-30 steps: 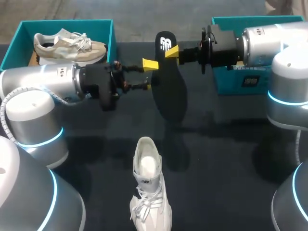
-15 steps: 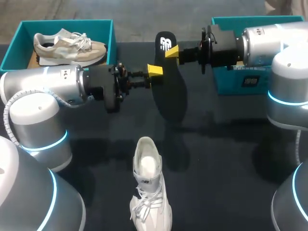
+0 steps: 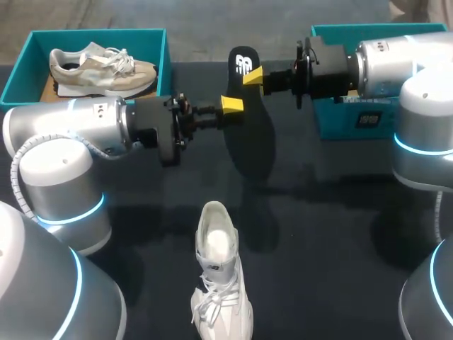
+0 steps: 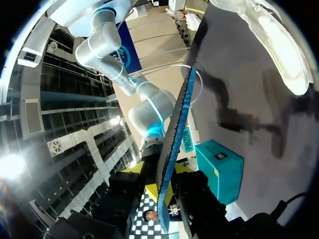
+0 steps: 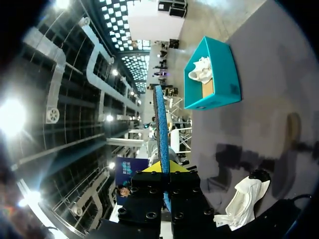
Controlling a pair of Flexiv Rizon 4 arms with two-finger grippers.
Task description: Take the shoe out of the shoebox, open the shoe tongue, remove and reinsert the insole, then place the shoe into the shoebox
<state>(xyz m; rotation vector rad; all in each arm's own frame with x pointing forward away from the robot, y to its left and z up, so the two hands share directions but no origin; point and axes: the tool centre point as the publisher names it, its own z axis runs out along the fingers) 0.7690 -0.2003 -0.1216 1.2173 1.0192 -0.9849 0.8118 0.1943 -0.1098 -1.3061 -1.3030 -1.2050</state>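
A black insole (image 3: 251, 134) hangs on edge above the table's far middle. My right gripper (image 3: 253, 74) is shut on its upper end, near the printed heel. My left gripper (image 3: 231, 105) comes in from the left and is partly closed around the insole's near edge lower down. In the left wrist view the blue-edged insole (image 4: 182, 114) stands between my left gripper's fingers. The right wrist view shows the insole (image 5: 160, 119) rising out of my right gripper (image 5: 163, 167). The white shoe (image 3: 219, 283) lies on the table at the front, heel toward the insole, its opening empty.
A teal shoebox (image 3: 18, 74) at the back left holds a beige shoe (image 3: 102, 67). A second teal box (image 3: 368, 120) stands at the back right under my right arm. Dark tabletop lies between the white shoe and the boxes.
My left arm has moved right to the insole's edge and its fingers have partly closed around it. The right arm and the white shoe have kept still.
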